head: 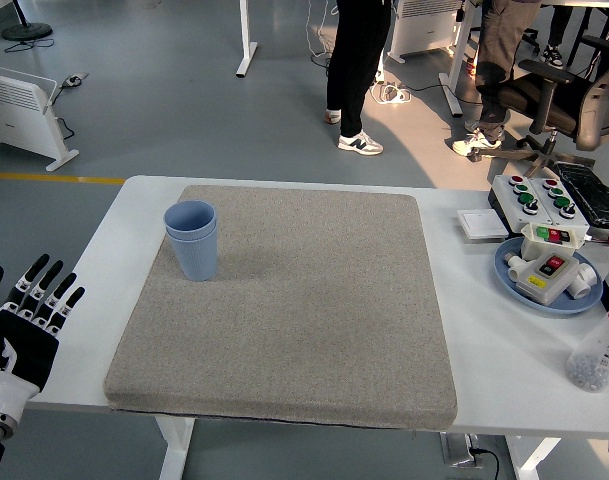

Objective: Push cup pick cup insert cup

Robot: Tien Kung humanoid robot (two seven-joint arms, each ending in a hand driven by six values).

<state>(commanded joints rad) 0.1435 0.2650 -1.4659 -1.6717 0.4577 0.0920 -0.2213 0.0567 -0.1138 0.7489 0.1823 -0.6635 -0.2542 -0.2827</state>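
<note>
2 blue cups [192,240], nested into 1 stack, stand upright on the grey mat [294,310], near its far-left corner. Left hand [24,320] hangs at table's [94,250] left edge, fingers spread apart, holding nothing, well apart from cups. Right hand not visible.

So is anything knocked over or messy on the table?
No, nothing stands out. The blue cups stand upright, one nested inside the other, on the grey mat. The mat lies flat. The left hand hangs open off the table's left edge.
</note>
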